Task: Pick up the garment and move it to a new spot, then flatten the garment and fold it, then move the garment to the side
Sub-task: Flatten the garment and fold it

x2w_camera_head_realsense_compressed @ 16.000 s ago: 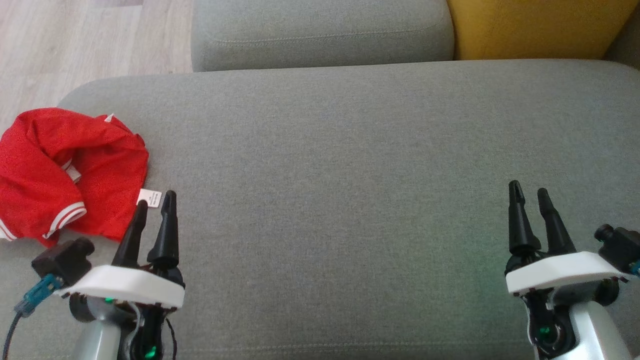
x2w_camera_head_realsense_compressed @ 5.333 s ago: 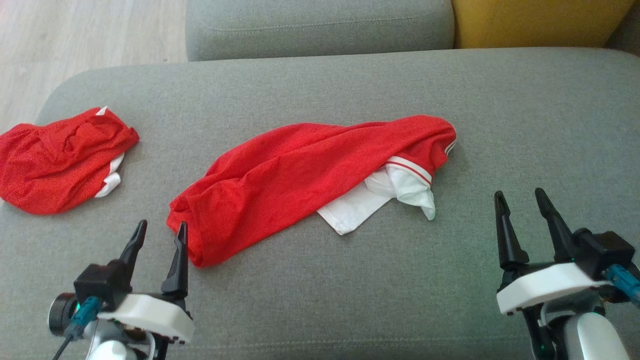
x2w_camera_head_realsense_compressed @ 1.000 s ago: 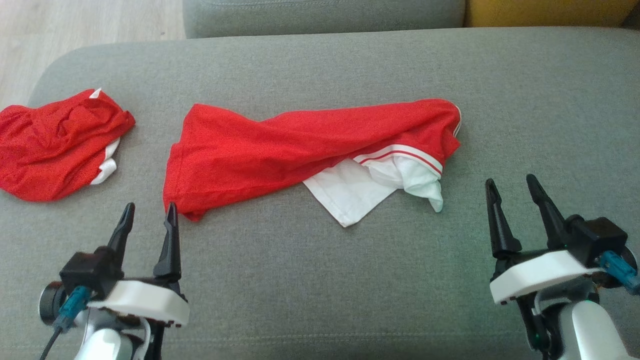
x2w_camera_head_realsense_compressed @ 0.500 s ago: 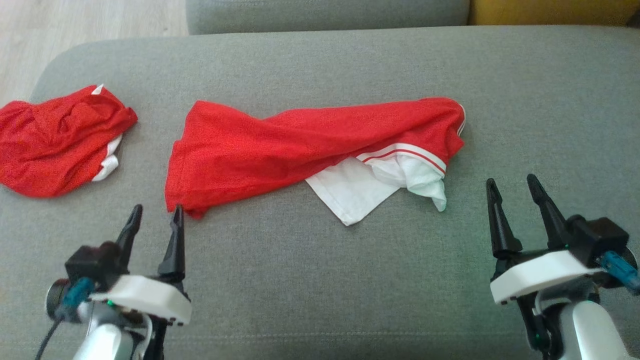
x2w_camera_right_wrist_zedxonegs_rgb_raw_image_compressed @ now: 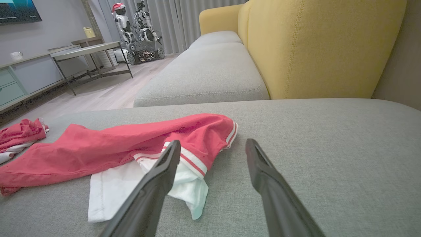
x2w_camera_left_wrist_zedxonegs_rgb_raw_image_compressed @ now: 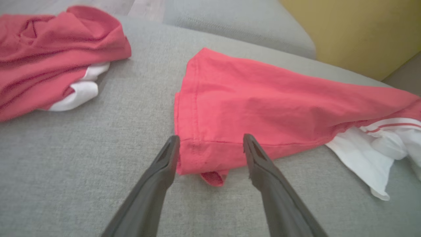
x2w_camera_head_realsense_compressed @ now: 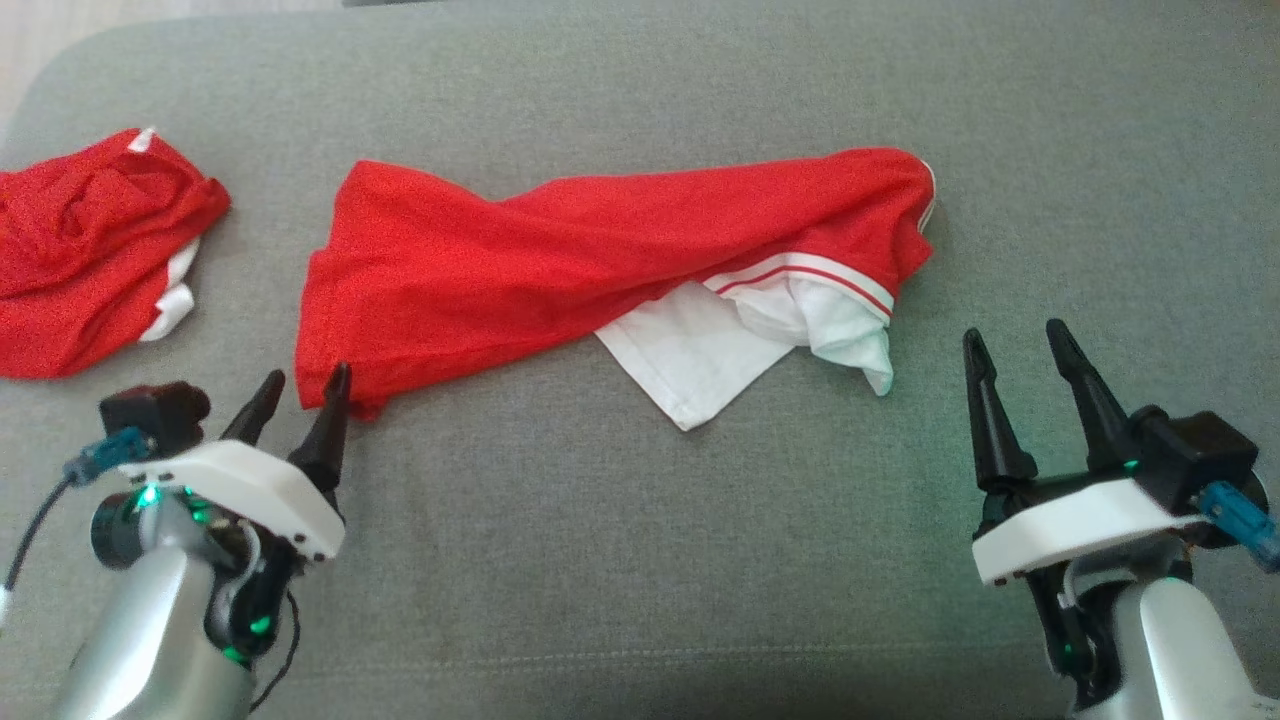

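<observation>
A red garment (x2w_camera_head_realsense_compressed: 600,260) with white lining and white-striped trim lies stretched across the grey cushion (x2w_camera_head_realsense_compressed: 640,560), bunched along its length. My left gripper (x2w_camera_head_realsense_compressed: 305,385) is open, its fingertips level with the garment's near left corner (x2w_camera_left_wrist_zedxonegs_rgb_raw_image_compressed: 204,158), and that corner lies between the two fingers in the left wrist view. My right gripper (x2w_camera_head_realsense_compressed: 1010,350) is open and empty, a short way to the right of the white folded part (x2w_camera_right_wrist_zedxonegs_rgb_raw_image_compressed: 131,187) and striped cuff (x2w_camera_right_wrist_zedxonegs_rgb_raw_image_compressed: 194,161).
A second crumpled red garment (x2w_camera_head_realsense_compressed: 90,250) lies at the cushion's far left (x2w_camera_left_wrist_zedxonegs_rgb_raw_image_compressed: 49,56). A yellow backrest (x2w_camera_right_wrist_zedxonegs_rgb_raw_image_compressed: 312,46) and another grey seat (x2w_camera_right_wrist_zedxonegs_rgb_raw_image_compressed: 204,75) stand beyond. Bare cushion stretches in front of the right gripper.
The head camera has tilted down. My left gripper has moved down and turned, to the garment's near left corner. The right gripper has shifted a little and stayed open.
</observation>
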Controlling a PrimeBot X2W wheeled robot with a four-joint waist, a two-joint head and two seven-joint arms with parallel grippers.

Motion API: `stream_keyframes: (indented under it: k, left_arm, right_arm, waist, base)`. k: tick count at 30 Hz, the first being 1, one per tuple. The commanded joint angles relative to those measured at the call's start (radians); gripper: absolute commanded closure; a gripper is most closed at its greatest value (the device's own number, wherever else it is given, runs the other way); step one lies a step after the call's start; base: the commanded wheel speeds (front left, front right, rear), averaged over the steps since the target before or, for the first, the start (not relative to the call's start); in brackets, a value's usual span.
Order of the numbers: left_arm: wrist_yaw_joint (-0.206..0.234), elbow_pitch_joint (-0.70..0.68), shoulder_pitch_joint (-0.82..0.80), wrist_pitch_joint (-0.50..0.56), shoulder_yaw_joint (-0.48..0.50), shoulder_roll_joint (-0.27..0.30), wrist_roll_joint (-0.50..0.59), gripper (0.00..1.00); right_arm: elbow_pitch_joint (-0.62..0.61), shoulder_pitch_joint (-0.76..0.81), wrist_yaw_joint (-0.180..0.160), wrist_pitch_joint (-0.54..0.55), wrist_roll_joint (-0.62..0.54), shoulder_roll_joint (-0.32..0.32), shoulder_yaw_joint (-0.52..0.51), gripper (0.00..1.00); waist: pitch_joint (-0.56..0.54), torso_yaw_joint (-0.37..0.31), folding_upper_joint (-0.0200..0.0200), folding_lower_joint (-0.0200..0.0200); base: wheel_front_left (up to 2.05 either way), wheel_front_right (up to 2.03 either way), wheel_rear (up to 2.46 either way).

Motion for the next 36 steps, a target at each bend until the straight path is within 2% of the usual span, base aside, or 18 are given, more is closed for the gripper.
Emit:
stream_keyframes:
  k: [1,11,12,13,14,23,31,36]
  left_arm:
    - [-0.014,-0.001,-0.067,-0.003,0.048,0.032,-0.015,0.0]
    - [-0.064,0.141,-0.121,-0.034,0.028,0.036,-0.067,0.0]
    - [-0.066,0.146,-0.123,-0.04,0.024,0.037,-0.07,0.57]
    - [-0.068,0.148,-0.125,-0.048,0.02,0.038,-0.072,0.95]
    - [-0.069,0.15,-0.126,-0.055,0.017,0.038,-0.076,1.0]
    - [-0.074,0.135,-0.138,-0.128,-0.024,0.066,-0.069,1.0]
    - [-0.075,0.088,-0.158,-0.152,-0.046,0.067,-0.061,1.0]
    - [-0.075,0.061,-0.178,-0.159,-0.06,0.059,-0.056,1.0]
  right_arm:
    - [-0.03,-0.042,-0.001,-0.012,0.008,-0.004,0.027,0.0]
    - [-0.017,-0.052,-0.001,-0.025,0.015,-0.004,0.022,0.0]
    - [-0.016,-0.053,-0.001,-0.026,0.014,-0.004,0.021,0.0]
    - [-0.016,-0.053,-0.001,-0.027,0.016,-0.004,0.02,0.0]
    - [-0.015,-0.054,-0.001,-0.029,0.017,-0.004,0.019,0.0]
    - [0.002,-0.069,-0.001,-0.011,0.014,-0.004,0.034,0.0]
    - [0.122,-0.095,-0.001,0.153,-0.079,-0.004,0.133,0.0]
    - [0.18,-0.15,-0.001,0.171,-0.156,-0.007,0.128,0.0]
  waist:
    - [0.014,-0.011,0.0,0.0]
    - [0.031,-0.023,0.0,0.0]
    - [0.03,-0.023,0.0,0.0]
    - [0.031,-0.021,0.0,0.0]
    - [0.031,-0.02,0.0,0.0]
    - [0.035,-0.005,0.0,0.0]
    - [0.064,0.025,0.0,0.0]
    - [0.083,0.046,0.0,0.0]
  base:
    - [0.0,0.0,0.0]
    - [0.0,0.0,0.0]
    - [0.0,0.0,0.0]
    - [0.0,0.0,0.0]
    - [0.0,0.0,0.0]
    - [0.0,0.0,0.0]
    - [0.0,0.0,0.0]
    - [0.0,0.0,0.0]
